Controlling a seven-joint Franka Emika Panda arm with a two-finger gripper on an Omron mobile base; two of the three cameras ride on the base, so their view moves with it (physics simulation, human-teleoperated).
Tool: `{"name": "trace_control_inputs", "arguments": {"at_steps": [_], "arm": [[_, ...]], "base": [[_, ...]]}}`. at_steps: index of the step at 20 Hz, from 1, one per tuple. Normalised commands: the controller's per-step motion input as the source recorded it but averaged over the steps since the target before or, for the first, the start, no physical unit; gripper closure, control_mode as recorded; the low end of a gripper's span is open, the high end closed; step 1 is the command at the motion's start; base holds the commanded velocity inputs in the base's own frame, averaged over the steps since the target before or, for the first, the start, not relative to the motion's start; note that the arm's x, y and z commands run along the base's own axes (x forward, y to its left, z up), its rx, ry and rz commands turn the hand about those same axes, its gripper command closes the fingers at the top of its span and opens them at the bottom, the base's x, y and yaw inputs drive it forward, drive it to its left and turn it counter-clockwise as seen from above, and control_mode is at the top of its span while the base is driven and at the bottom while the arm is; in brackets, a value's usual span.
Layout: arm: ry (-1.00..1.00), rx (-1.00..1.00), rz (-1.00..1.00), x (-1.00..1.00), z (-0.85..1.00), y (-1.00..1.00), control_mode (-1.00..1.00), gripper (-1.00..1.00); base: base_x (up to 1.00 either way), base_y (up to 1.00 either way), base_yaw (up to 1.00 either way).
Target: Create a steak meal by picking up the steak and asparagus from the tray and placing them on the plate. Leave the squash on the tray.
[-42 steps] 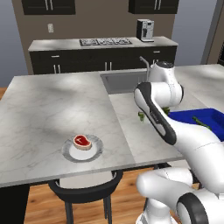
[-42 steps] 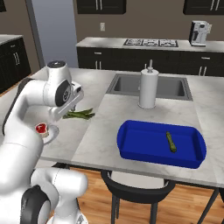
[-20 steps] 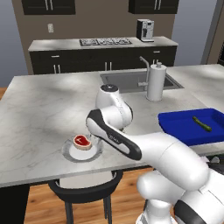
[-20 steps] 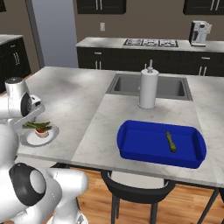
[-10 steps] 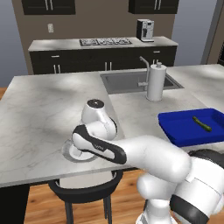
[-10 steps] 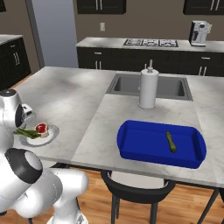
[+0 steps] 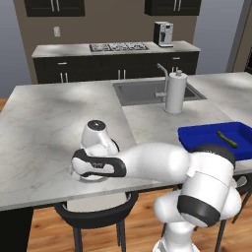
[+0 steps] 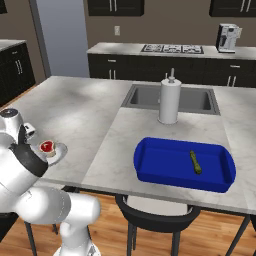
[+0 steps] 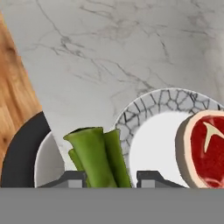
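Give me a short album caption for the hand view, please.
Gripper holding the asparagus over the plate edge, beside the steak.

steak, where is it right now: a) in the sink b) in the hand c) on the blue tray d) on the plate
d: the steak lies on the plate, while the hand is shut on the asparagus and the tray holds just the squash.
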Motion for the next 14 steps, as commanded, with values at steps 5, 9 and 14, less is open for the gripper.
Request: {"name": "trace_control_inputs", "arguments": {"at_steps": [5, 9, 14], "arm": [[0.01, 0.0, 0.0, 0.37, -0.27, 0.03, -1.0, 1.0], [0.0, 0.0, 0.0, 0.27, -0.29, 0.0, -1.0, 1.0], [0.0, 0.0, 0.0, 0.22, -0.34, 0.08, -1.0, 1.0]], "base": [[0.0, 0.0, 0.0], [0.0, 0.0, 0.0], [0.0, 0.0, 0.0]]}}
